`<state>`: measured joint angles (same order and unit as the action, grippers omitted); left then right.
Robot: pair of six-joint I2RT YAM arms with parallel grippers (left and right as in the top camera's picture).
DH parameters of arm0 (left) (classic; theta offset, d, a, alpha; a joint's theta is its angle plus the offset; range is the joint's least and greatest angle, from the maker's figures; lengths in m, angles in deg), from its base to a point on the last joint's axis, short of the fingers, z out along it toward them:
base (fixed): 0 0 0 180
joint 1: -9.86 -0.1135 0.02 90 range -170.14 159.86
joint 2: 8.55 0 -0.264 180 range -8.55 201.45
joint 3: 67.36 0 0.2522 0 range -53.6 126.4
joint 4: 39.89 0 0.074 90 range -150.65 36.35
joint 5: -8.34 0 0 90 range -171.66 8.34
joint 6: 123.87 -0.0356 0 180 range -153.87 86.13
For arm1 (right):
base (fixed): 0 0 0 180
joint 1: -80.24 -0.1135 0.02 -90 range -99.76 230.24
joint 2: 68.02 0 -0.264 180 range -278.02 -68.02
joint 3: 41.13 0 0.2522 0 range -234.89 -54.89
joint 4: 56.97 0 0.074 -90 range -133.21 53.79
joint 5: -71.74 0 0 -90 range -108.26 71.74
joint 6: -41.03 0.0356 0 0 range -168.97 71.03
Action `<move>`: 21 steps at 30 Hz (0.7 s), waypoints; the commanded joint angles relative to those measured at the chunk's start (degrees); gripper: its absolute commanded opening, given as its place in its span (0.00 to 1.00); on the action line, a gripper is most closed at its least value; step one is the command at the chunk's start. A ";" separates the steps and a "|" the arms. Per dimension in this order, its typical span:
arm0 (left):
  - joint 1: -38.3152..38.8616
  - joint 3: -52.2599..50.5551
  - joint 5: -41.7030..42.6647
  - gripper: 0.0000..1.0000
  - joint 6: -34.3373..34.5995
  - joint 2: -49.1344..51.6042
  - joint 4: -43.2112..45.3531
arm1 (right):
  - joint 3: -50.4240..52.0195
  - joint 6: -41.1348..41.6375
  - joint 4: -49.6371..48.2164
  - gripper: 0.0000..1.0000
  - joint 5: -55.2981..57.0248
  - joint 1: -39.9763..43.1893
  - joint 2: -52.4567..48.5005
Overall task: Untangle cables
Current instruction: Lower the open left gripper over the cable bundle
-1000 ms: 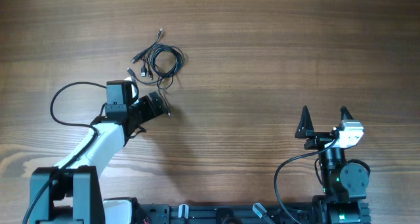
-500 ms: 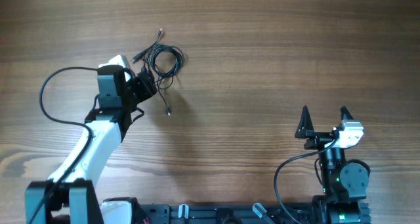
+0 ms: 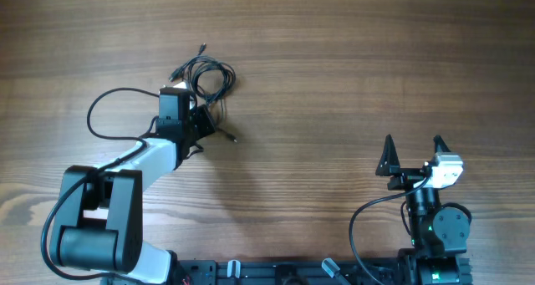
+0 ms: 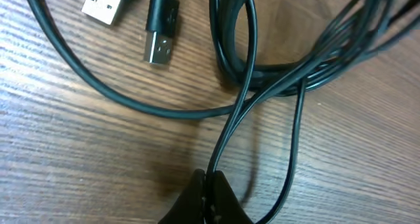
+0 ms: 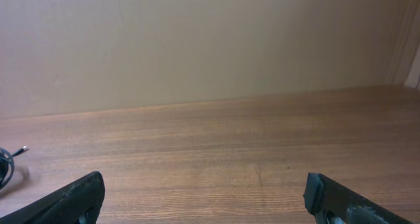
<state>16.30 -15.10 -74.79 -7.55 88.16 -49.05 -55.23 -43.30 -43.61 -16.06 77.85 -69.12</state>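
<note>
The cables are thin black cords coiled in a tangled bundle on the wooden table, left of centre. One loose end with a small plug trails out toward the front right. My left gripper sits at the bundle's near edge. In the left wrist view it is shut on one strand of the cables, which runs up into the coil. Two USB plugs lie flat beside the loop. My right gripper stands open far off at the front right, nothing between its fingers.
The left arm's thick black wire arcs out to the left of the wrist. The table's far edge meets a plain wall in the right wrist view. The cable bundle barely shows at that view's left border.
My left gripper swung in to the bundle's near edge and shut on one strand. The trailing plug end shifted to the right. The right arm has not moved.
</note>
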 commanded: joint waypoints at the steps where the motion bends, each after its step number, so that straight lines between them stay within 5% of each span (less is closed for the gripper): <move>1: 0.22 0.13 -0.26 0.14 0.11 0.37 -2.99 | 0.04 -1.05 -0.26 0.99 0.68 0.33 0.52; 4: 0.20 0.81 -0.39 0.17 0.04 -1.86 -10.43 | 0.04 -1.05 -0.26 1.00 0.68 0.33 0.52; 5: 0.20 1.49 -1.66 0.27 -0.46 -2.60 -14.71 | 0.04 -1.07 -0.26 1.00 0.70 0.33 0.52; 9: 0.20 5.70 -14.01 0.40 -4.59 -2.97 -28.81 | 0.04 -1.07 -0.26 1.00 0.70 0.33 0.52; 12: 0.22 15.58 -15.34 0.60 -4.87 -3.69 -38.12 | 0.04 -1.05 -0.26 1.00 0.68 0.33 0.52; 15: 0.22 20.50 -14.64 1.00 -4.85 -3.93 -31.93 | 0.04 -1.05 -0.26 1.00 0.70 0.33 0.52; 17: 0.22 20.37 -13.84 0.98 -4.74 -3.19 -23.91 | 0.04 -1.05 -0.26 1.00 0.70 0.33 0.52; 20: 0.22 20.33 -13.84 0.57 0.90 0.79 -15.13 | 0.04 -1.05 -0.26 1.00 0.70 0.33 0.52; 21: 0.22 20.33 -13.84 0.52 1.42 3.30 -12.26 | 0.04 -1.05 -0.26 1.00 0.70 0.33 0.52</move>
<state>16.52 4.99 -88.47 -10.13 85.99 -66.01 -55.23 -43.30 -43.61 -16.06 77.85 -69.12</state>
